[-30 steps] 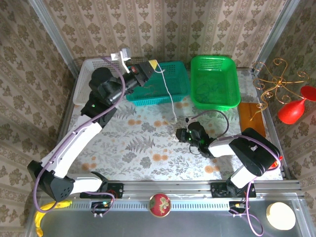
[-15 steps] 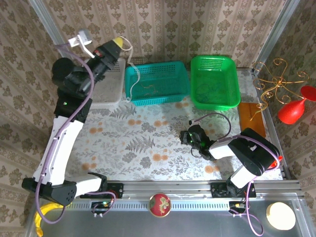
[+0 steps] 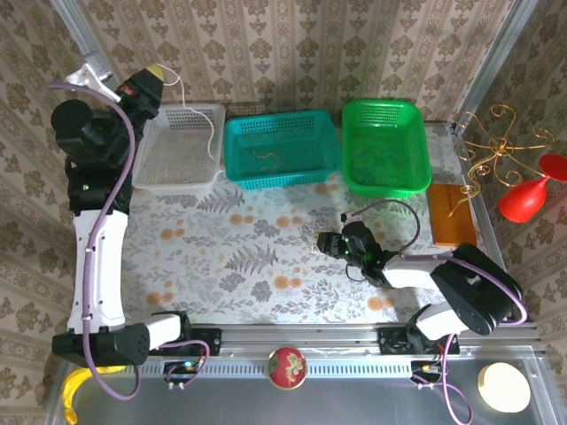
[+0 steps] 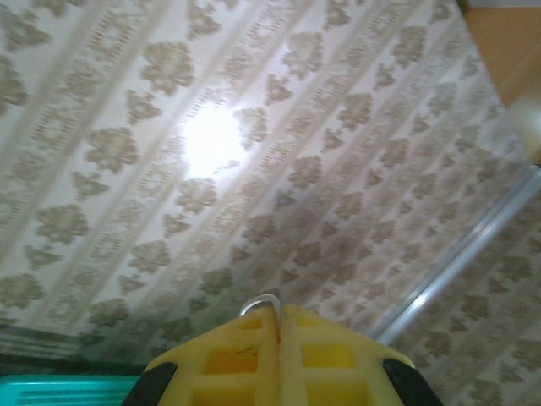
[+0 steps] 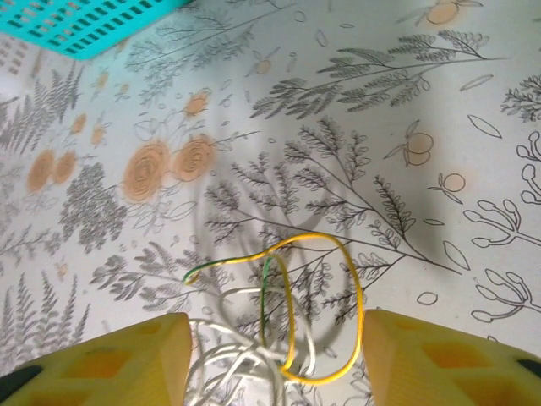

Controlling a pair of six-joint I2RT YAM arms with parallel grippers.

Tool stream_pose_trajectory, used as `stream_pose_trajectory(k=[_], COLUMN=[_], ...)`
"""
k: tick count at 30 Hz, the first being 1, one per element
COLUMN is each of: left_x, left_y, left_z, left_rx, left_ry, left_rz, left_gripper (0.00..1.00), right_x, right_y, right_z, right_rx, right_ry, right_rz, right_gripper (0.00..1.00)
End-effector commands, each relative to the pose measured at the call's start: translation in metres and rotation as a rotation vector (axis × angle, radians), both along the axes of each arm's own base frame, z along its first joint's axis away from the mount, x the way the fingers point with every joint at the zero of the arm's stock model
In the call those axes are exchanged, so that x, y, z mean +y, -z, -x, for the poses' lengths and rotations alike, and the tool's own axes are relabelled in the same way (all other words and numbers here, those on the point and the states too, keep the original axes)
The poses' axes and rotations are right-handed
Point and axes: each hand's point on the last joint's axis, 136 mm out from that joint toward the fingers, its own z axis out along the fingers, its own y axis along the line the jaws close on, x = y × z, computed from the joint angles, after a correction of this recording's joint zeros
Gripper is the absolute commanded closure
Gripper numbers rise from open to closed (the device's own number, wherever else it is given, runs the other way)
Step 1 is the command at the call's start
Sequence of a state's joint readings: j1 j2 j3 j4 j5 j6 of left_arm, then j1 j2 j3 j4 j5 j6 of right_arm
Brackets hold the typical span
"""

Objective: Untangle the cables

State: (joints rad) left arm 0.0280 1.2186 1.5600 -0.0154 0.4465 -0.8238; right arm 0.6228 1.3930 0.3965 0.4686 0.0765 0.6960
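Observation:
My left gripper is raised high at the back left, above the white basket. It is shut on a whitish cable that hangs down toward that basket. In the left wrist view the yellow fingers are pressed together, and a small loop of the white cable pokes out at the tip of the gripper. My right gripper is low over the table, right of centre. Its jaws are open, and a loose clump of white and yellow-green cables lies on the cloth between its fingertips.
A teal basket and a green basket stand at the back, each with thin cords inside. The teal basket's corner lies ahead of the right gripper. A wooden block and a red and gold ornament sit at the right edge.
The left arm has swung left from over the teal basket to above the white basket, carrying the white cable. The right gripper has opened over the clump.

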Motion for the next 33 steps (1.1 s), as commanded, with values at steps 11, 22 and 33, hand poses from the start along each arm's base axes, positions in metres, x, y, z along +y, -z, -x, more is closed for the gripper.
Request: stream_pose_trajectory(k=[11, 22, 33], left_x=[0.063, 0.08, -0.002], left_y=[0.1, 0.185, 0.204], left_z=[-0.113, -0.149, -0.069], left_rx=[0.109, 0.279, 0.339], left_ry=[-0.115, -0.085, 0.098], left_rz=[-0.148, -0.121, -0.166], left_gripper=[1.0, 0.0, 0.0], right_x=[-0.004, -0.015, -0.007], right_y=[-0.058, -0.062, -0.047], right_z=[0.014, 0.023, 0.016], right_rx=[-0.029, -0.012, 0.11], right_ry=[-0.048, -0.048, -0.128], right_rz=[-0.008, 0.021, 0.132], right_gripper=[0.33, 0.33, 0.39])
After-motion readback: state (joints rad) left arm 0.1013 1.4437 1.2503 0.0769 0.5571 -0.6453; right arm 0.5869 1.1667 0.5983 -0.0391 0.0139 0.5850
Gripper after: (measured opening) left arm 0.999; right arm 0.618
